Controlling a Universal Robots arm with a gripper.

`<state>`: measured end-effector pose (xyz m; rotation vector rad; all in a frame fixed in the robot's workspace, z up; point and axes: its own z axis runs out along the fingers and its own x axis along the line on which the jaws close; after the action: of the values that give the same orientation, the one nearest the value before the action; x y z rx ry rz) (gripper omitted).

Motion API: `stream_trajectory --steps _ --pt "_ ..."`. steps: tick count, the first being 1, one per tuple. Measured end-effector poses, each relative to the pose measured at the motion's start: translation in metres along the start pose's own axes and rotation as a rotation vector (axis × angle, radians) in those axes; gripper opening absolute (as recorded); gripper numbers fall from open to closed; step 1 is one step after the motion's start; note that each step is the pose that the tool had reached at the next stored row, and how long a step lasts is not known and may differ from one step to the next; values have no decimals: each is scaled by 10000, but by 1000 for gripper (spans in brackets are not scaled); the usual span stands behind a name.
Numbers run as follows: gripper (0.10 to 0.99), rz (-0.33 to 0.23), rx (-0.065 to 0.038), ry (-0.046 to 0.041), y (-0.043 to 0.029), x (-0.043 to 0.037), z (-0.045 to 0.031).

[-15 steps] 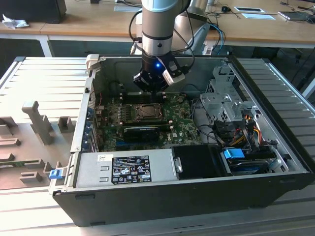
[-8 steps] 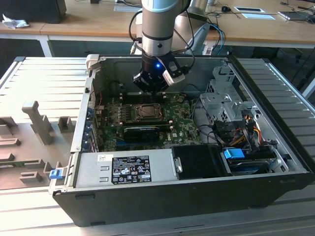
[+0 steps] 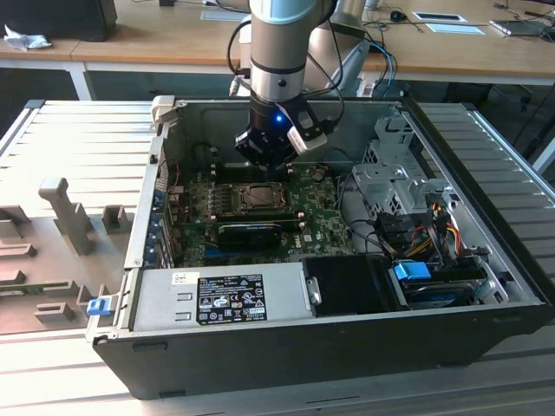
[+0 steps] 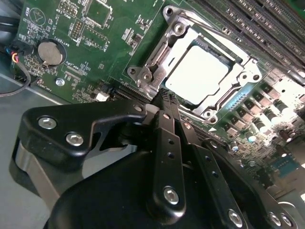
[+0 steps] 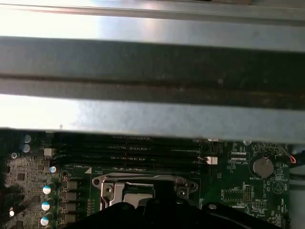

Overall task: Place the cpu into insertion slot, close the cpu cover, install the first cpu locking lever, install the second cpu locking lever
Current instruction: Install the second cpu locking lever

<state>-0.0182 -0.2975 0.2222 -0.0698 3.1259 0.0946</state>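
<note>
One cpu (image 4: 196,72) under cover (image 4: 157,52)

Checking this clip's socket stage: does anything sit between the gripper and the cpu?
Nothing visible does. In the second wrist view the cpu already lies in the socket with the cpu cover framing it, and the gripper hangs at the cover's edge.

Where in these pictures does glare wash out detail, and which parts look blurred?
In the second wrist view, glare bleaches the pale silvery square cpu inside the thin metal cpu cover frame, while the black hand up close looks soft. In the first wrist view, the bright grey metal case wall blooms white. In the exterior view, light is even, with the green motherboard shaded.
</note>
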Motion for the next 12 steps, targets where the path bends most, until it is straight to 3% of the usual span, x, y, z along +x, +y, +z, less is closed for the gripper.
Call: stream_trajectory --steps 4,6,7,12 --pt "106 2 9 1 -28 2 -10" --pt "106 -1 28 1 -21 -1 -151" --pt "106 -3 30 1 -28 -1 -180" --pt "106 0 31 1 -100 2 -185"
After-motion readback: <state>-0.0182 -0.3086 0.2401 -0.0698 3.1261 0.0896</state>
